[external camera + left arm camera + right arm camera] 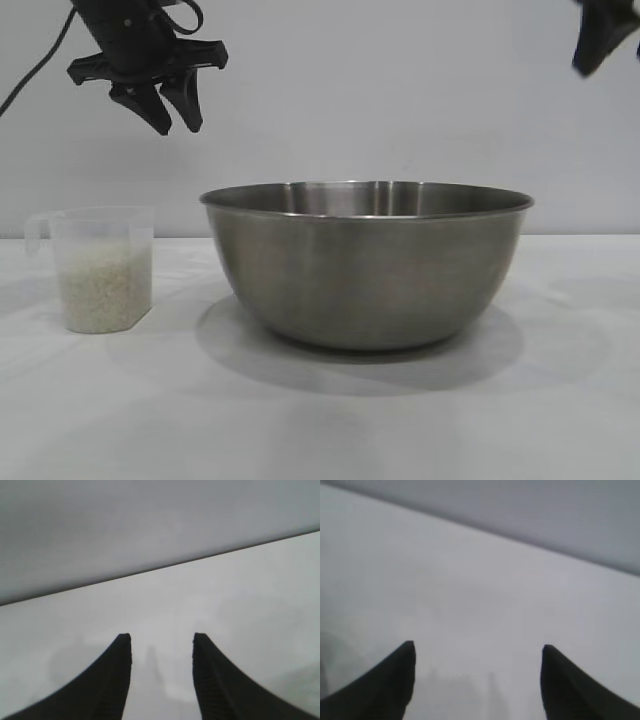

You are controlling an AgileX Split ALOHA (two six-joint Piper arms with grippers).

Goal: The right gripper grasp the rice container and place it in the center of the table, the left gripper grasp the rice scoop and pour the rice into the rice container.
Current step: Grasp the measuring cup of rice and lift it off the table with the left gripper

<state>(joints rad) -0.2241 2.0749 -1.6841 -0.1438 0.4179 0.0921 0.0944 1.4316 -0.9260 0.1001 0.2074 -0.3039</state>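
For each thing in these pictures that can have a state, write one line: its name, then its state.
rice container: upright on the table, inside hidden
rice scoop: upright, about half full of rice, ungrasped
left gripper: open, empty, raised above the scoop
right gripper: open, empty, raised at upper right

The left gripper [172, 115] hangs high at the far left, its two pointed fingers [112, 680] aimed downward and spread a little apart with nothing between them. The right gripper [600, 45] sits high at the far right, largely cut off by the frame's edge, its fingers [570, 690] parted wide and empty.
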